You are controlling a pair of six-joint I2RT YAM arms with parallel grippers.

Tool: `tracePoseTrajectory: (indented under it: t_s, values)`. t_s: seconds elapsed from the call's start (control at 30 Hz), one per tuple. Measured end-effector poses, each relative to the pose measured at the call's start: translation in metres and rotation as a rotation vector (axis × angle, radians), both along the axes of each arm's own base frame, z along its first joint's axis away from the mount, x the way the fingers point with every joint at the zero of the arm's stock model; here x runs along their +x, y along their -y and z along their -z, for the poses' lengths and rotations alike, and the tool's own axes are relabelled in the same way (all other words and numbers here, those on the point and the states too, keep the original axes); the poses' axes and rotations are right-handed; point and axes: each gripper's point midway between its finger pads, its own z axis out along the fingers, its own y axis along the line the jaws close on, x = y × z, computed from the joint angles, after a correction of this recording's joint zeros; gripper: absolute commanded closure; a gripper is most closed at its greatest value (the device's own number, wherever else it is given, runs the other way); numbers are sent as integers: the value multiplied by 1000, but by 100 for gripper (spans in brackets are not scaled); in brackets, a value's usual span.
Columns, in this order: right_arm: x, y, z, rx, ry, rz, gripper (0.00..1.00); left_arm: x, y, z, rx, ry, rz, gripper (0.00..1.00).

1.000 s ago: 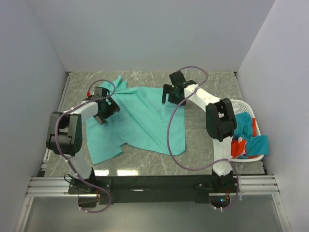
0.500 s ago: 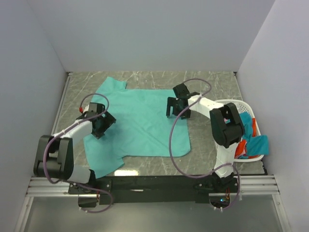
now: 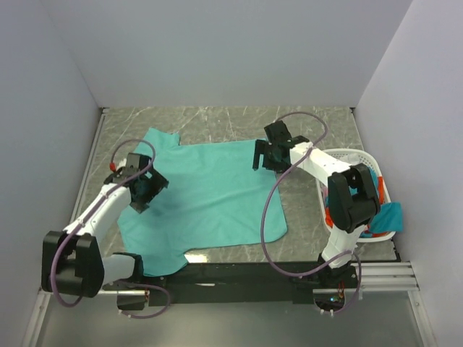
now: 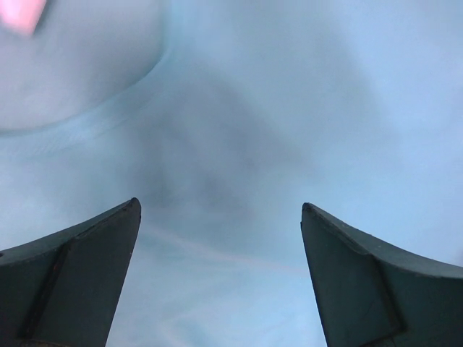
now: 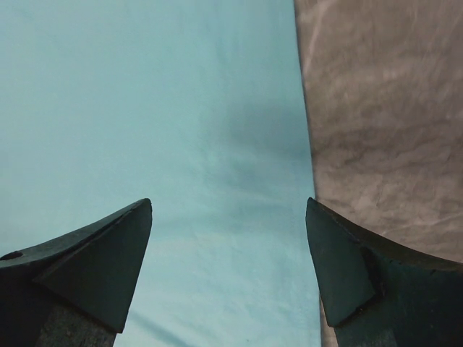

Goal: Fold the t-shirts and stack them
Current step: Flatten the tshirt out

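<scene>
Teal t-shirt spread flat on marble table, sleeve toward far left. Left gripper over shirt's left edge — jaws apart, holding nothing. Right gripper over right edge — jaws apart, also empty. Other t-shirts heaped in white basket, far right.
</scene>
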Motion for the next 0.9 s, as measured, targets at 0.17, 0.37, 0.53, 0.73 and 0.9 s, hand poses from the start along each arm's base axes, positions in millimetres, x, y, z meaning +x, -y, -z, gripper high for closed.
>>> tracePoseTrajectory:
  t_s: [0.17,0.37,0.53,0.73,0.9]
  values:
    - [28,-18,-33,51,78,-25,7,53,-1,-21,37,46,-5,1]
    - [70,-50,-34,33,105,-63,8,100,-5,8,71,-39,-12,1]
    - [82,-64,3,-10,43,-82,9,129,-7,37,82,-100,-10,1]
    - [77,-54,42,-82,-54,-83,9,154,-5,42,89,-110,9,1]
    - [93,-30,44,-117,-61,-37,10,178,-1,40,86,-84,26,1]
